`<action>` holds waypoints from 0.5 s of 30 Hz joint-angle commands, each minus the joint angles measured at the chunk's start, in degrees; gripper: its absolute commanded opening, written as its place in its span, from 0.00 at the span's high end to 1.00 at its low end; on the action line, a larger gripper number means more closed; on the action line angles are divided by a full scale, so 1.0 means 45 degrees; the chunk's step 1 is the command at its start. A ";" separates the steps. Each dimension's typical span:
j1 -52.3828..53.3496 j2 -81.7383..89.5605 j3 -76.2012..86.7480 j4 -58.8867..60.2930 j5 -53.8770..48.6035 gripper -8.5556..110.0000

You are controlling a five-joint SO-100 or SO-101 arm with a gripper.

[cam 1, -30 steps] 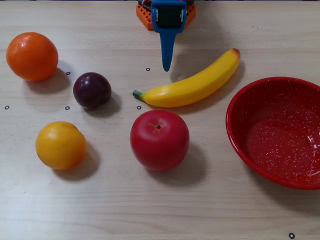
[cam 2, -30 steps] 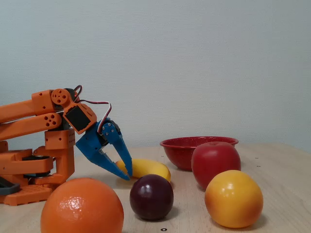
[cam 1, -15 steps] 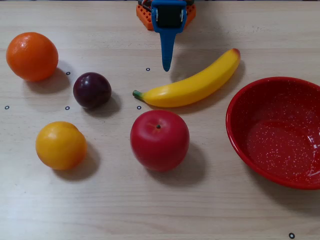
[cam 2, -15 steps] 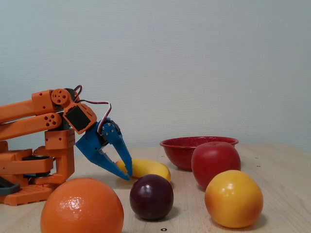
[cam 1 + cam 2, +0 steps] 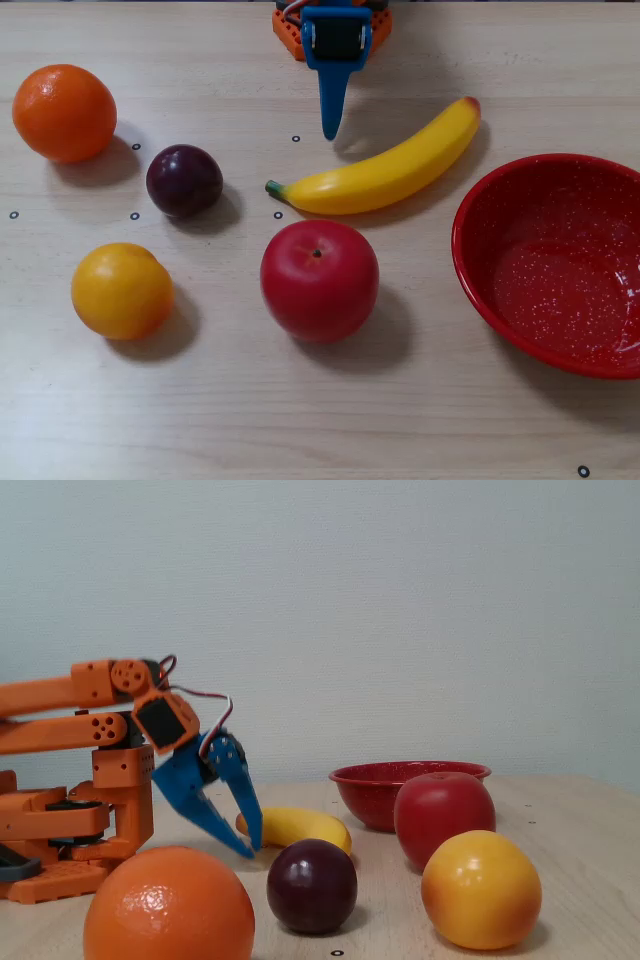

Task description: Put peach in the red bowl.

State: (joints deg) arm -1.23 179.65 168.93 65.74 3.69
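Observation:
The peach [image 5: 121,290], smooth and yellow-orange, rests at the lower left of the table in a fixed view from above; in the low side view the peach [image 5: 481,889] is nearest the camera on the right. The red speckled bowl [image 5: 560,270] stands empty at the right edge, and the bowl [image 5: 365,790] is partly behind the apple in the side view. My blue gripper [image 5: 328,133] hangs at the top centre, far from the peach. In the side view the gripper [image 5: 250,850] points down near the banana's end, fingertips together, holding nothing.
An orange [image 5: 64,112] lies top left, a dark plum [image 5: 184,180] beside it, a banana [image 5: 385,172] just under the gripper, and a red apple [image 5: 319,279] between peach and bowl. The orange arm base [image 5: 60,820] stands at the left of the side view.
The arm's upper links rose slightly and the gripper tipped more steeply downward, its tip shifting a little back toward the base. No fruit has moved.

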 commanded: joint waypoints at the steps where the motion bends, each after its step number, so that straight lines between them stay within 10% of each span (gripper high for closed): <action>1: 0.0586 -0.0664 -0.2422 0.0449 -0.0684 0.93; 15: 0.2266 -0.5020 -0.8477 0.2031 -0.2051 0.93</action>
State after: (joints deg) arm 7.03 159.52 138.52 73.83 -3.25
